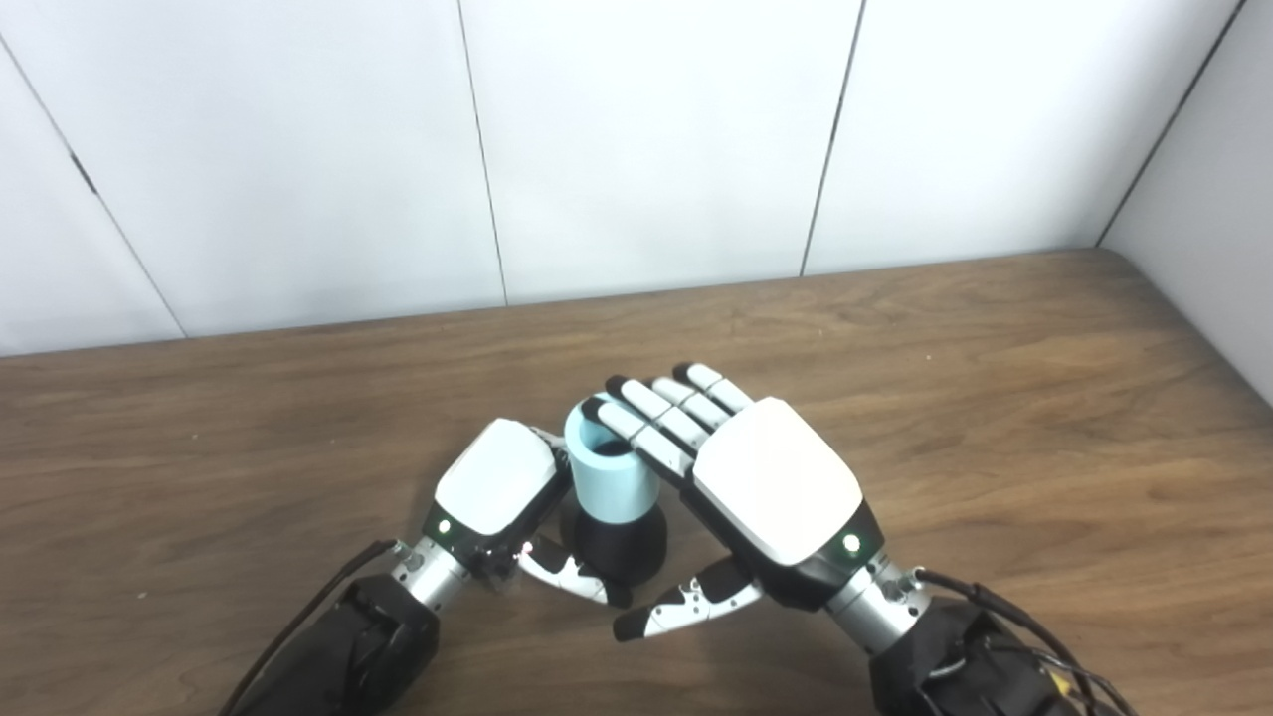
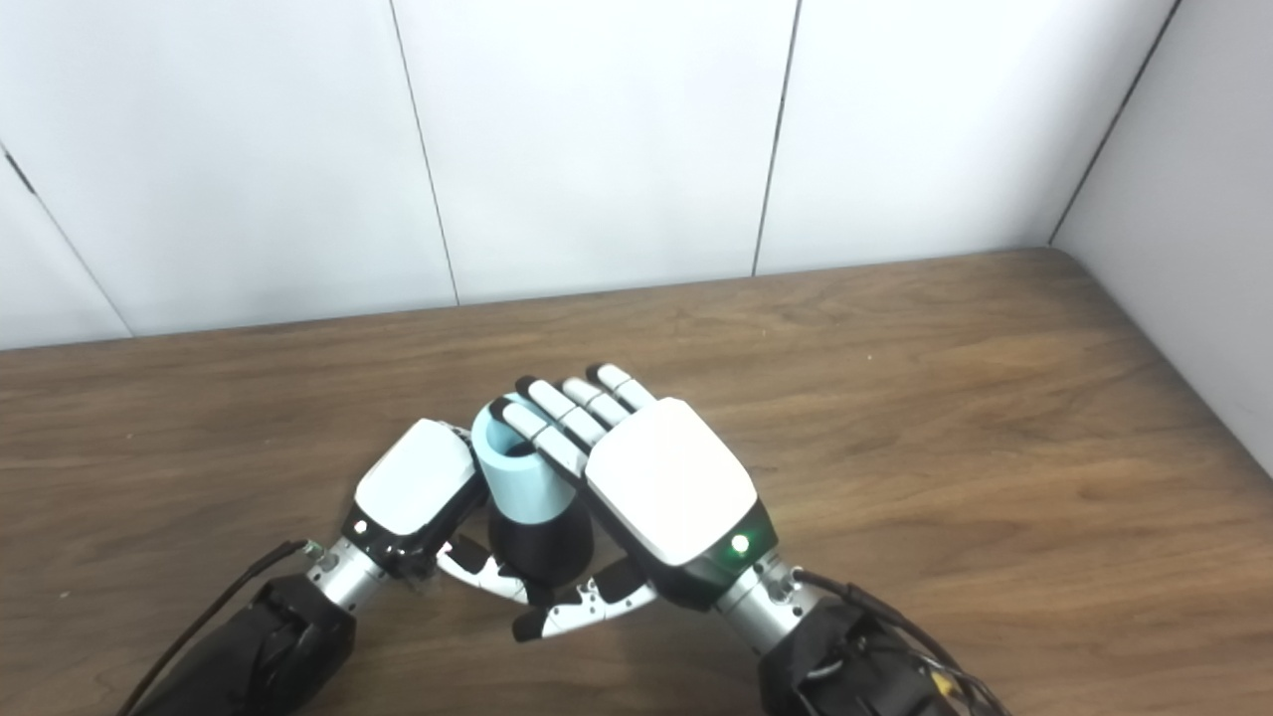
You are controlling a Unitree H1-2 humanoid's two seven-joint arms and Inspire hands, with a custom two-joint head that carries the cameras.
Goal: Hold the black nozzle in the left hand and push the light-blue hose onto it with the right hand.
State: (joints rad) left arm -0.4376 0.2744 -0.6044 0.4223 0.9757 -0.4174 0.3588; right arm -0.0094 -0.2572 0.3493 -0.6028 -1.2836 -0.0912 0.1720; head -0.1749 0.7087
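- Hose (image 1: 615,475), light blue, stands upright on the black nozzle (image 1: 619,545) on the wooden table (image 1: 995,398).
- Left hand (image 1: 497,489) is left of the nozzle, fingers curled around it.
- Right hand (image 1: 771,482) is right of the hose, fingers (image 1: 646,423) straight, resting against its rim, gripping nothing.

Counter (image 1: 995,398): brown wood grain, low sheen. Light-blue hose (image 1: 619,487): smooth, matt. Black nozzle (image 1: 622,547): matt. Right hand (image 1: 766,487) and left hand (image 1: 492,492): glossy white shells.
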